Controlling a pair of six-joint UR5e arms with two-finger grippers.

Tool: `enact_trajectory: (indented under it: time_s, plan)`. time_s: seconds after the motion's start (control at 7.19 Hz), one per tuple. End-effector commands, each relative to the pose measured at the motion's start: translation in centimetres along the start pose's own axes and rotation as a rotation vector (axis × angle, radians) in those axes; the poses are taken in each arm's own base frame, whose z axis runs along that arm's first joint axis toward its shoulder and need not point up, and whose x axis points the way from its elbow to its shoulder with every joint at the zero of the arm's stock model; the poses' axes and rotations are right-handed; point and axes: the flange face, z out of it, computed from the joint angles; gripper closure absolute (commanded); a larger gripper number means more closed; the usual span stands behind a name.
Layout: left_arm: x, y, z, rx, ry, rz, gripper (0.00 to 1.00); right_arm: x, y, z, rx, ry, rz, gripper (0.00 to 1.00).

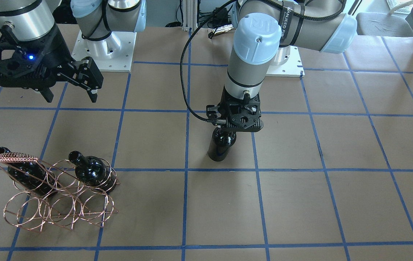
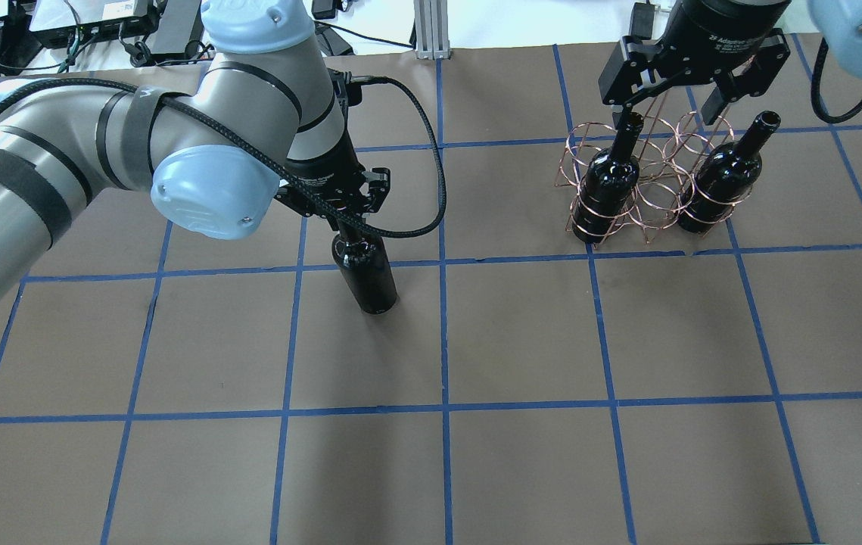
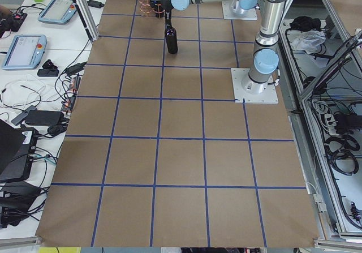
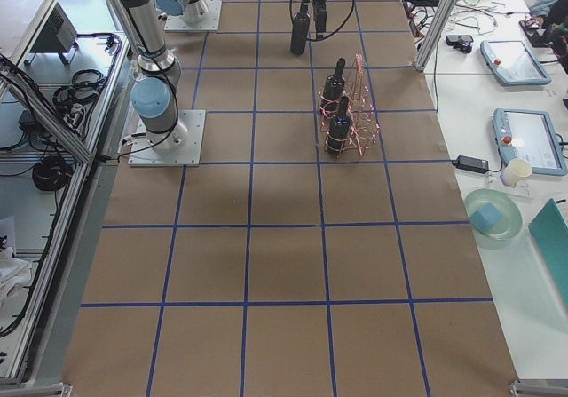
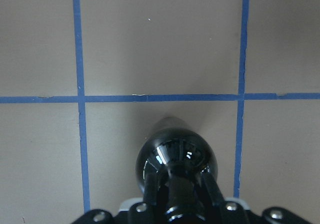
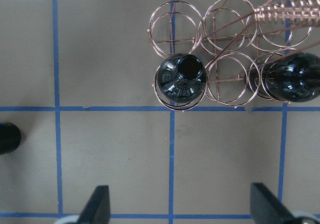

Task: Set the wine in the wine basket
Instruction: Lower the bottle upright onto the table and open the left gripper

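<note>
**Third bottle in hand, two already racked**

Two black bottles stand in the wine basket, one at each end of the same row. The wine is well apart from the basket, upright near the middle of the table. The left gripper is clamped on its neck. Whether its base rests on the table or is just clear of it cannot be told. Judged from this, the grasp is made, and what is left to do stays open. The right gripper hangs above the basket with jaws wide apart, holding nothing.

The left wrist view shows the fingers pressed to either side of the neck. The right wrist view looks straight down the rings. It shows the middle ring between the two bottles vacant, as is the whole other row. The overhead view leaves this tangled.
</note>
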Motion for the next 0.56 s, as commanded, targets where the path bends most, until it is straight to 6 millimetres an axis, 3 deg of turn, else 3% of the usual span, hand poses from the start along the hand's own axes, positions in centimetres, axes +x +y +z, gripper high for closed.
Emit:
enact_trajectory:
  time_s: [0.0,0.28,0.42]
  plan:
    - [-0.2,0.0,-0.5,0.007,-0.003,0.003,0.01,0.2,0.1,-0.5,0.008,0.004,-0.001,0.00]
    - [-0.1,0.1,-3.6,0.036,0.019,-0.004,0.00,0.0,-0.2,0.0,0.006,-0.012,-0.009,0.00]
    - [-0.7,-0.2,-6.1,0.050,0.022,-0.022,0.00,0.0,-0.2,0.0,0.012,-0.012,-0.009,0.00]
